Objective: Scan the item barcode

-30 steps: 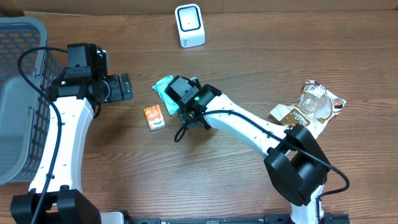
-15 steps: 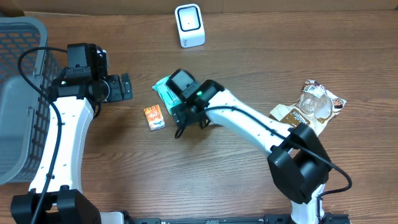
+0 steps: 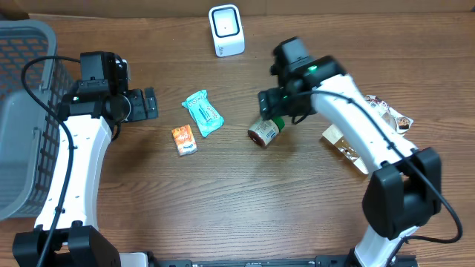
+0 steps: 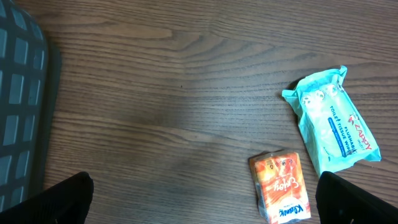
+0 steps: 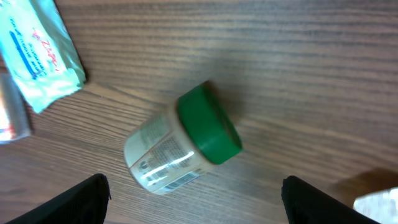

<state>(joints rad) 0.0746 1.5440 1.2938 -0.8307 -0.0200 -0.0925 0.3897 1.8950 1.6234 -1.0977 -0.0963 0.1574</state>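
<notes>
Because the jar lies on its side on the table, it could roll off if one finger of the right gripper meets it first. Those jaws hang wide apart above it, holding nothing. Its green lid points far-right along a diagonal long axis, right of the tissue pack. The left gripper stands spread and empty.
</notes>
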